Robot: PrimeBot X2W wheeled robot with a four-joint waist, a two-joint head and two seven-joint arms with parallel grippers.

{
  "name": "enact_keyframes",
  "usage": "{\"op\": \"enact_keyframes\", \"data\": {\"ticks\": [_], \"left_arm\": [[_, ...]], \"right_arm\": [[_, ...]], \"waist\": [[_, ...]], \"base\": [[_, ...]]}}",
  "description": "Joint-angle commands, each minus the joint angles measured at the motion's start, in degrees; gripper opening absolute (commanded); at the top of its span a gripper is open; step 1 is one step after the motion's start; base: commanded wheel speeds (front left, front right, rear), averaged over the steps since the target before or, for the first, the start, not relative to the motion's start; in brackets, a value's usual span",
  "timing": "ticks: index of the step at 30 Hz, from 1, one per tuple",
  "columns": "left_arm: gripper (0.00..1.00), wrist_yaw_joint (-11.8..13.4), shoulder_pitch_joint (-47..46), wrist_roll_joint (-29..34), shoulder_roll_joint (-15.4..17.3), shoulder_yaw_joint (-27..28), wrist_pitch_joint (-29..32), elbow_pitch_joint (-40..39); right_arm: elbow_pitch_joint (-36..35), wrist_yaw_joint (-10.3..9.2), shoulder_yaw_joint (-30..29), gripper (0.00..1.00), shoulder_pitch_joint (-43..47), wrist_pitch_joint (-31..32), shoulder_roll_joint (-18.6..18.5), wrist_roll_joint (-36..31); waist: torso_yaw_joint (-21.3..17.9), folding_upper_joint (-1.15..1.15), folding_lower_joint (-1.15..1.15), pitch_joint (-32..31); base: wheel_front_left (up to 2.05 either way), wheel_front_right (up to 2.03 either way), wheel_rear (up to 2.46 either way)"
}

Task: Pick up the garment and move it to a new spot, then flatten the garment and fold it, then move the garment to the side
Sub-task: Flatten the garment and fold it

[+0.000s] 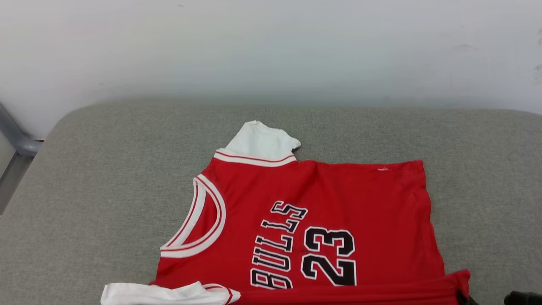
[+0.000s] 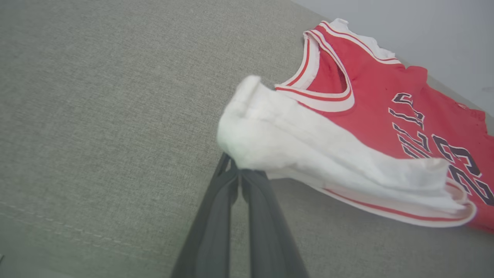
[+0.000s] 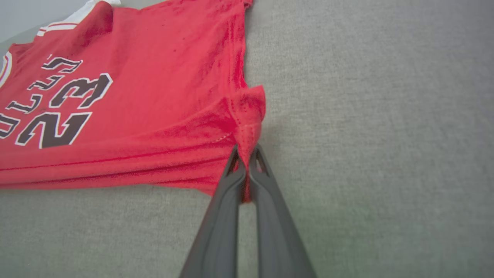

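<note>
The garment [image 1: 338, 199] is a red jersey with white sleeves and dark "BULLS 23" lettering, spread sideways on the grey cushion [image 1: 106, 190]. Its near edge is lifted off the surface. In the left wrist view my left gripper [image 2: 235, 168] is shut on the garment's white sleeve [image 2: 278, 139], which bunches above the fingertips. In the right wrist view my right gripper [image 3: 245, 156] is shut on the garment's red hem corner [image 3: 249, 112]. In the head view a dark bit of the right gripper [image 1: 463, 298] shows at the bottom edge under that lifted hem corner.
A pale wall [image 1: 271, 46] rises behind the cushion. A grey metal bar [image 1: 17, 135] stands at the far left past the cushion's rounded corner. Bare cushion lies left, right and behind the jersey.
</note>
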Motion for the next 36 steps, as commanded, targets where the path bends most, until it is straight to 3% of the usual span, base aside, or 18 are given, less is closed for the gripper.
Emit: {"op": "enact_keyframes", "data": {"ticks": [1, 2, 5, 14, 23, 27, 35, 36], "left_arm": [[0.00, 1.91, 1.39, -0.47, 1.80, 2.40, -0.13, -0.61], [0.00, 2.68, 2.59, -0.36, 2.17, 1.99, 1.04, -3.46], [0.00, 2.44, 0.70, 0.23, 2.22, 0.57, 2.52, -4.99], [0.00, -1.58, -9.12, 1.32, 1.32, -3.66, 4.91, -1.17], [0.00, -5.41, -17.14, 2.40, -0.83, -7.16, 4.62, 6.64], [0.00, -8.02, -21.56, 2.56, -1.99, -8.95, 5.06, 12.40], [0.00, -10.56, -24.09, 1.87, -2.85, -10.96, 7.11, 18.23], [0.25, -10.63, -24.21, 1.49, -3.02, -11.02, 7.52, 18.89]], "right_arm": [[-2.12, -1.14, -3.02, 0.00, 2.20, 1.13, -0.50, -0.79], [-7.41, -1.13, -4.58, 0.00, 5.08, 4.15, 1.89, -2.40], [-10.07, -1.05, -4.58, 0.00, 5.72, 7.04, 3.53, -3.32], [-10.63, -0.75, -2.31, 0.00, 1.05, 11.13, 3.62, -5.14], [-4.96, -0.69, 0.94, 0.00, -4.98, 9.12, 2.58, -4.46], [1.53, -0.69, 3.60, 0.00, -8.57, 6.65, 1.59, -3.94], [8.60, -0.69, 6.73, 0.00, -11.29, 3.11, 0.67, -3.64], [9.27, -0.69, 6.89, 0.17, -11.38, 2.67, 0.63, -3.49]], "waist": [[0.00, -0.01, 0.02, -0.42], [-0.18, -0.01, 0.02, -0.50], [-0.24, -0.01, 0.02, -0.42], [-0.69, -0.01, 0.02, 0.58], [-1.59, -0.01, 0.02, 5.10], [-1.65, -0.01, 0.02, 7.73], [-1.72, -0.01, 0.02, 8.09], [-1.69, -0.01, 0.02, 7.88]], "base": [[0.00, 0.00, 0.00], [0.00, 0.00, 0.00], [0.00, 0.00, 0.00], [0.00, 0.00, 0.00], [0.00, 0.00, 0.00], [0.00, 0.00, 0.00], [0.00, 0.00, 0.00], [0.00, 0.00, 0.00]]}}
